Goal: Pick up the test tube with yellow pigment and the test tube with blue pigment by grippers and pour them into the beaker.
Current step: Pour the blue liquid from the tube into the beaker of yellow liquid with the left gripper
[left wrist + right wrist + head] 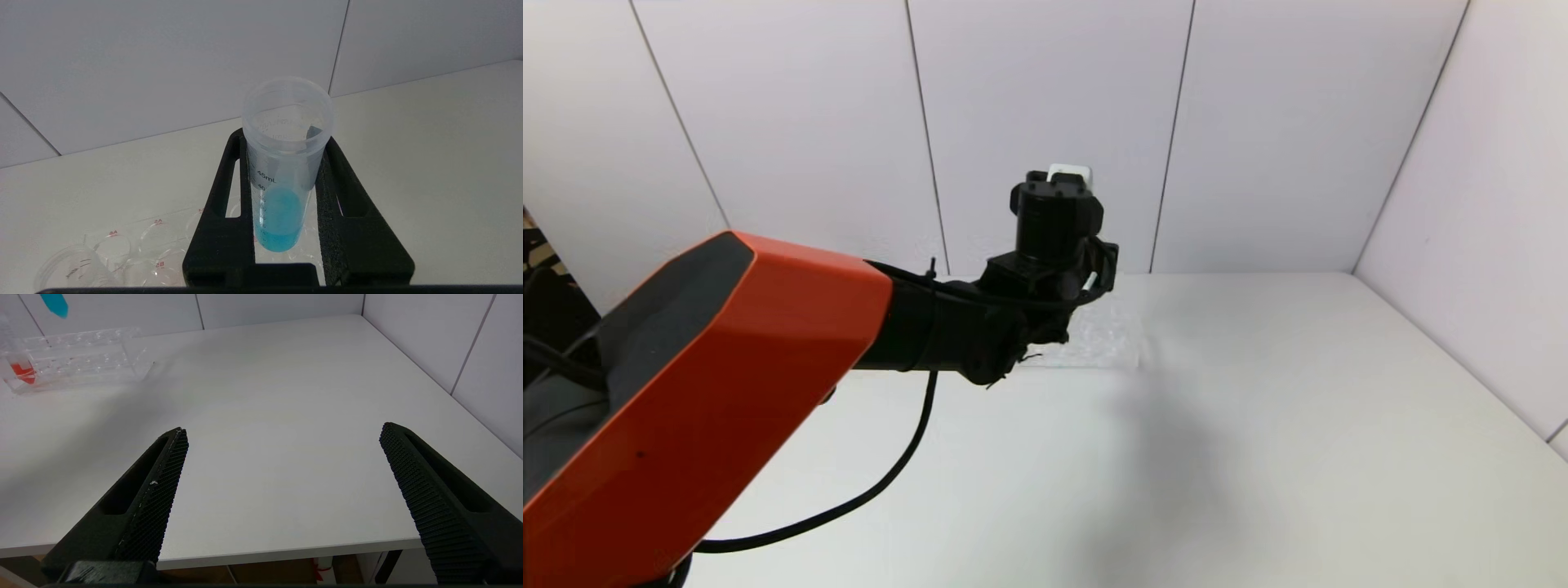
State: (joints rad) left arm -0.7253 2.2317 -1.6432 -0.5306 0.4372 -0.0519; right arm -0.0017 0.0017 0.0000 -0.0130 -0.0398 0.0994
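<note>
Your left gripper (286, 196) is clamped on the test tube with blue pigment (284, 175), its two black fingers (347, 212) pressing the clear wall from either side at centre frame of the left wrist view. The tube stands upright, mouth open toward the camera, blue liquid pooled in its rounded end, lifted above the clear tube rack (135, 253) at lower left.

Your risks, as a judgement: the open mouth means any sudden tilt on the way over could spill blue onto the surface (429, 163). The smooth wall could also slip between the fingers once you rotate to pour. And you could pour off target, because no beaker is clearly identifiable in any view; a clear rim at the lower left corner of the left wrist view may be it, but you cannot tell.

The head view shows only the left arm (727, 367) reaching across centre frame, hiding the tube and most of the rack. The right wrist view adds what the others lack: a red-orange tube (22, 369) seated in the rack at upper left, and the blue tip hanging at the top edge. It also shows your right gripper (284, 473) spread wide and empty at the near edge of the surface. The yellow tube appears nowhere.
</note>
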